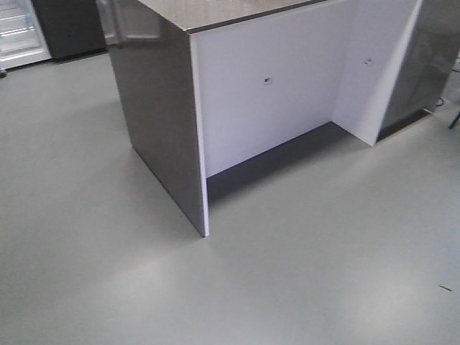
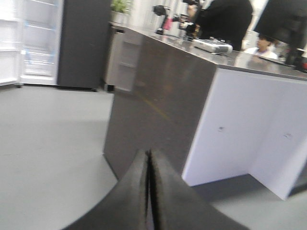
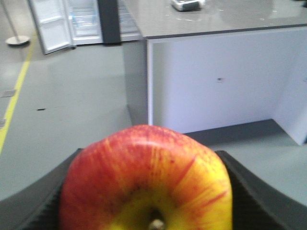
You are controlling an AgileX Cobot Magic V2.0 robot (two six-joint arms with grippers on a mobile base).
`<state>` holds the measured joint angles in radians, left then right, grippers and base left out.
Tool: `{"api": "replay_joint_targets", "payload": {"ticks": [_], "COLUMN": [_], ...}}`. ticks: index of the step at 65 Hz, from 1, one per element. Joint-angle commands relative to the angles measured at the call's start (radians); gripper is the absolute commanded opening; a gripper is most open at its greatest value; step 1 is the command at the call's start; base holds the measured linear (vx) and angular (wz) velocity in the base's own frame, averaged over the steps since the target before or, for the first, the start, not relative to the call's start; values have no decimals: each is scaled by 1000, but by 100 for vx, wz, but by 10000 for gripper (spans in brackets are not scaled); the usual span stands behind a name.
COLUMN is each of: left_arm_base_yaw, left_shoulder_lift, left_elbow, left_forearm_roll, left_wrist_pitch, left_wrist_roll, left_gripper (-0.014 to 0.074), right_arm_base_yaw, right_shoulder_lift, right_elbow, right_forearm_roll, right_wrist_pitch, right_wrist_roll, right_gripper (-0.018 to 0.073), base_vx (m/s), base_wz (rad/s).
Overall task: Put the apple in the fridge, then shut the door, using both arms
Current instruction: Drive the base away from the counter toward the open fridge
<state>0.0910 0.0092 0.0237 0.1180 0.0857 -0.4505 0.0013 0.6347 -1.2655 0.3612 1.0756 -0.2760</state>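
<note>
Apple (image 3: 146,184), one, red streaked with yellow around its stem, fills the right wrist view. It is grasped between the two black fingers (image 3: 254,196) of the right gripper (image 3: 144,201), and its underside is cut off by the frame. The left gripper (image 2: 149,191) is clenched, fingers pressed together on nothing. One fridge (image 3: 84,19) stands well apart across the grey floor (image 1: 86,273), its door (image 3: 50,26) swung open and its top cropped. One grey-sided counter (image 1: 158,108) with white panels stands nearby. The things on its top are too blurred to name.

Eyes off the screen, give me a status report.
Right tool shut on apple. Left tool shut, empty. Fridge open, far off left. Counter close ahead.
</note>
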Motion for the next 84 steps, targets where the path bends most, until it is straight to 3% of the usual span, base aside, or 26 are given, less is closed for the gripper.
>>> {"api": "replay_joint_targets", "payload": {"ticks": [1,84], "left_arm_base_yaw": [-1,-1], "left_shoulder_lift": [13,13], "left_elbow": [-17,-17], "left_forearm_roll": [-3,-3], "left_wrist_pitch": [-68,-68], "left_wrist_roll": [-10,-10], "left_gripper": [-6,-6], "right_arm_base_yaw": [-1,-1], "right_shoulder_lift": [7,7], "right_elbow": [-22,-22], "right_forearm_roll": [15,15], "right_wrist_pitch": [-77,-79], "right_wrist_roll": [-6,-7], "right_gripper": [102,102], "base_vx": [4,7], "base_wz": [55,41]}}
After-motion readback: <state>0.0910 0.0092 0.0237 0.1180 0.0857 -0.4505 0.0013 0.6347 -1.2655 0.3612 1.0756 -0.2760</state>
